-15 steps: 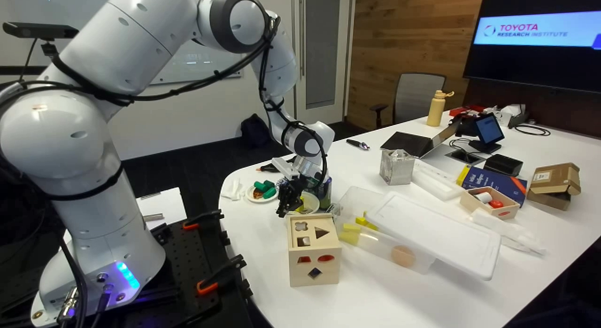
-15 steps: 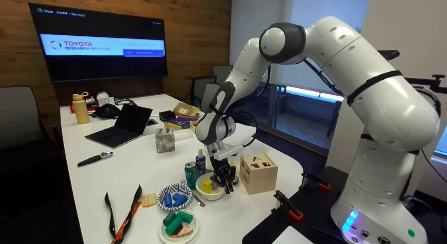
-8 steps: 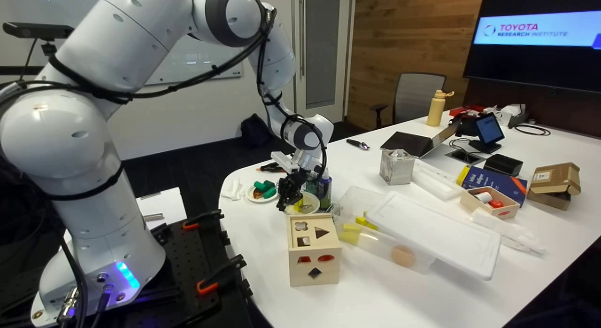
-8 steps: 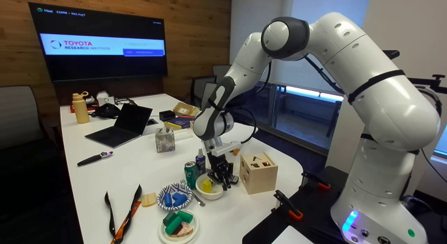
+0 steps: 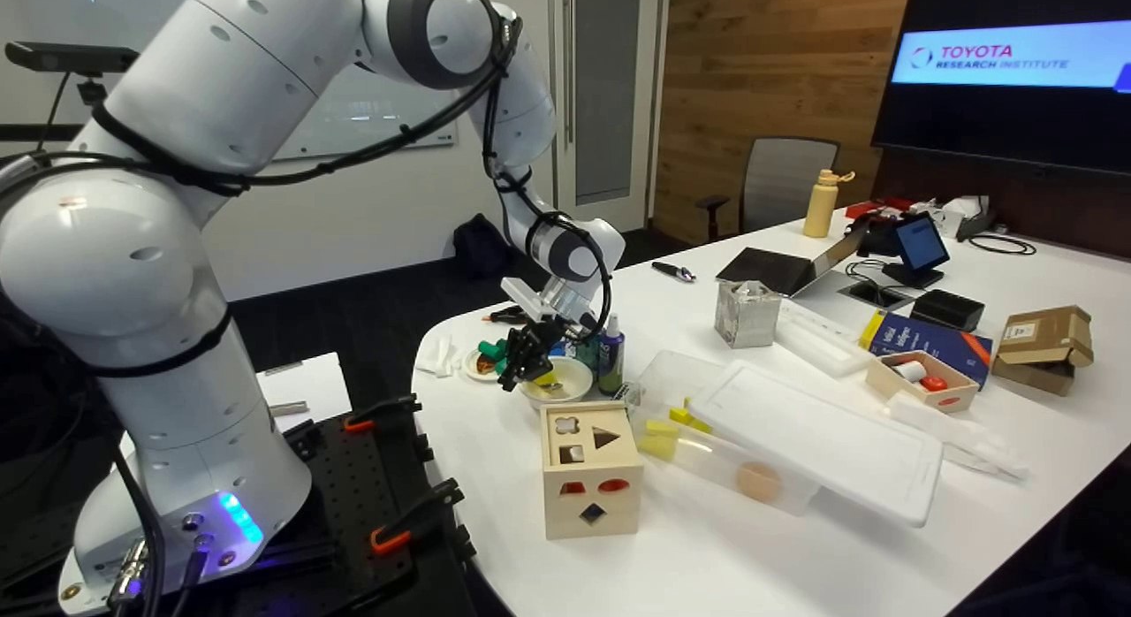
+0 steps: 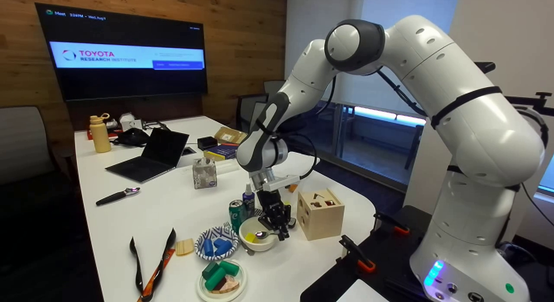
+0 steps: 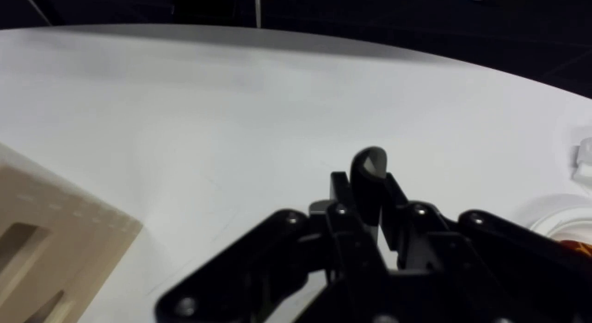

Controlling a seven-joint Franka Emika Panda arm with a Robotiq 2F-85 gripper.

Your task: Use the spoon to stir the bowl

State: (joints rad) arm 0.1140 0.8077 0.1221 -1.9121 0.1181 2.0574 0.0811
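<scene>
A white bowl [image 6: 264, 246] stands on the table in both exterior views [image 5: 579, 376]. A yellow block [image 6: 250, 238] lies low inside it. My gripper [image 6: 283, 235] is tilted at the bowl's rim, on the side towards the robot base, and also shows in an exterior view [image 5: 510, 383]. It is shut on the handle of a metal spoon [image 6: 262, 235]. The spoon's head is inside the bowl beside the block. In the wrist view, the spoon's dark handle [image 7: 367, 193] is pinched between the fingertips; the spoon's head and the bowl are out of that view.
A wooden shape cube [image 6: 321, 215] stands close to the gripper. A green can [image 6: 236, 215], a spray bottle [image 6: 248, 201], a patterned bowl with blue blocks [image 6: 199, 245] and a plate with green blocks [image 6: 243, 289] surround the bowl. A clear bin [image 5: 786, 489] stands beyond the cube.
The gripper has tilted and swung its fingers towards the robot base side. The spoon head has come into clearer view. The yellow block has tipped lower, and the bowl has shifted slightly.
</scene>
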